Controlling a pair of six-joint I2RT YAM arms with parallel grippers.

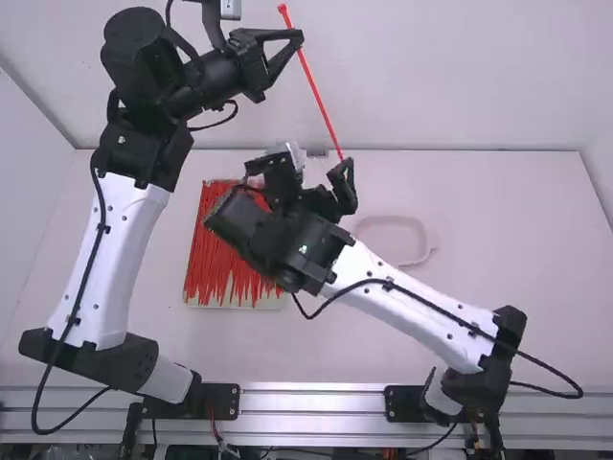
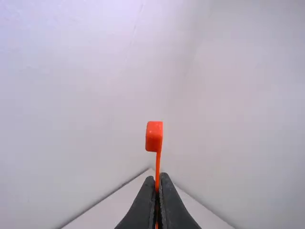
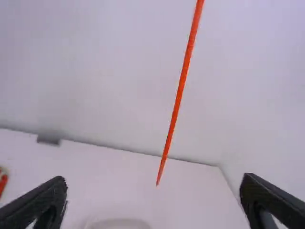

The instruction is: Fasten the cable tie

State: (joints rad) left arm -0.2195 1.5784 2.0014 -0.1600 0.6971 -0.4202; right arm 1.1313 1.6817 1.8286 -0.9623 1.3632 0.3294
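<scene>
- Cable tie point(image 1: 314, 86), high view first: it's a red one, up in the air over the far edge of the surface point(image 1: 517, 220). It slants, with the head end highest and the pointed end lowest. The left gripper point(image 1: 290, 40) has it just below the head, fingers clenched on the strap, high above the far edge and a bit left of its middle.
- Same view: the right gripper point(image 1: 305, 165) sits lower, near the middle of the far edge. The tie's pointed end is right beside one of its fingers point(image 1: 343, 180). From up here I can't tell if they touch.
- Still the high view: a pile of red ties point(image 1: 215, 259) lies on a flat board point(image 1: 230, 302) toward the left edge, partly behind the right arm. A white loop point(image 1: 391, 235) lies flat around the middle of the surface.
- Left wrist view: the left gripper point(image 2: 156, 180) has both fingers point(image 2: 143, 205) pressed together on the strap. The cable tie point(image 2: 154, 136) sticks its square head out past the tips, with the white wall point(image 2: 71, 71) behind.
- Right wrist view: the right gripper point(image 3: 152, 191) is spread wide, fingers point(image 3: 40, 202) far apart with nothing in them. The cable tie point(image 3: 181, 90) comes down at a slant and its tip hangs in the gap, touching neither finger. A bit of the white loop point(image 3: 114, 223) peeks in on the surface beyond.
</scene>
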